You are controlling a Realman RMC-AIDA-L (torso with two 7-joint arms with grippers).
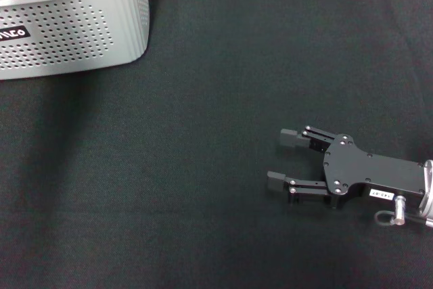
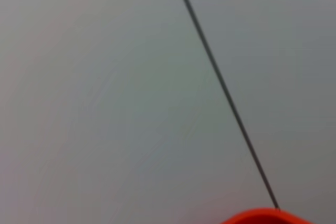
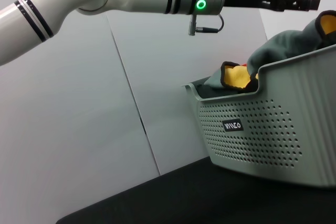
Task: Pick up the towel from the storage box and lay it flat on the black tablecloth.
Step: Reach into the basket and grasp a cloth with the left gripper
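Observation:
The light grey storage box (image 1: 74,32) stands at the far left of the black tablecloth (image 1: 203,167). In the right wrist view the towel (image 3: 236,77) lies bunched in the box (image 3: 262,129), grey-green with yellow patches, rising above the rim. My left arm reaches over the box, and my left gripper (image 3: 307,2) hovers above the towel without touching it. It is out of the head view. My right gripper (image 1: 281,159) hovers open and empty above the cloth at the near right, far from the box.
A grey panelled wall (image 3: 131,103) stands behind the table. The left wrist view shows only that wall, a dark seam (image 2: 226,93) and a blurred orange shape (image 2: 262,217) at the picture's edge.

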